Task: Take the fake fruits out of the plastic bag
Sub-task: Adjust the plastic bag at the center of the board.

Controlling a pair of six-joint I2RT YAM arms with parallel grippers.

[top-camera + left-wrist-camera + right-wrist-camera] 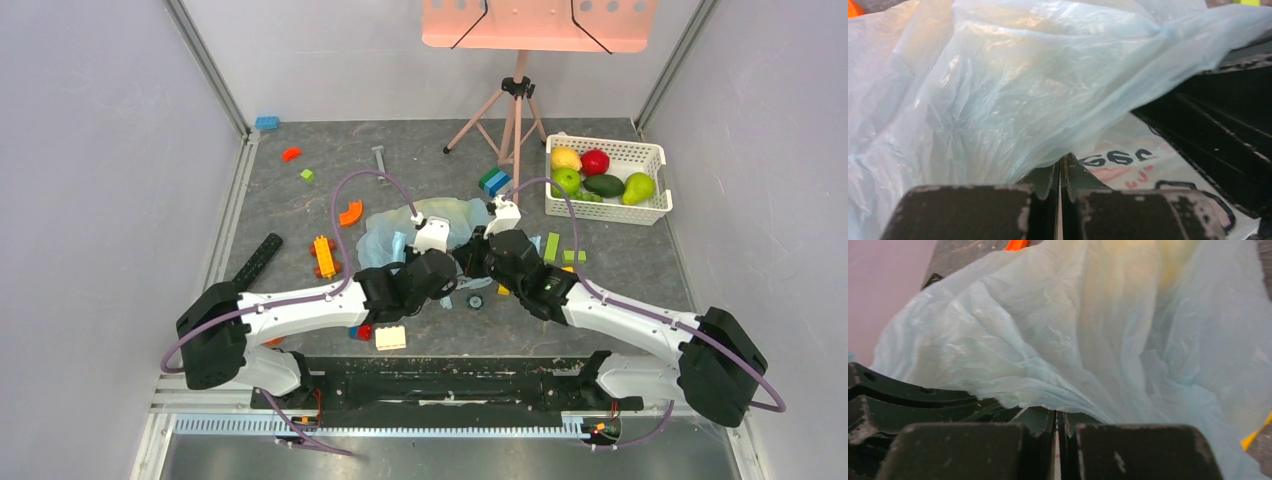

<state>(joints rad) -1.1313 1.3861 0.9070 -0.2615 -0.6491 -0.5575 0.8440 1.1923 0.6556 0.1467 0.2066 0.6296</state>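
Overhead, the thin, crinkly, translucent light-blue plastic bag [450, 212] lay crumpled on the grey table [300, 215], just ahead of the 2 arms, whose wrists met over its near edge. In the left wrist view, the left gripper [1059, 165] had its 2 dark fingers pressed together with only a sliver of white between them, and the bag's film ran down into that seam, so it appeared to be pinching the bag's edge. Black lettering with pink marks [1118, 159] showed on a flatter part of the bag just to the right of those fingers, beside the black body of the other arm. Likewise, the right gripper [1056, 417] was pressed together on a fold of the same film, which billowed up and away from its tips. A yellowish patch [1128, 275] glowed through the film in that view, but the fake fruits themselves could not be told apart. Well off to the far right stood a white slotted plastic basket [655, 205] holding yellow, red and green fruit. Small coloured building blocks [323, 256] lay scattered around the bag.
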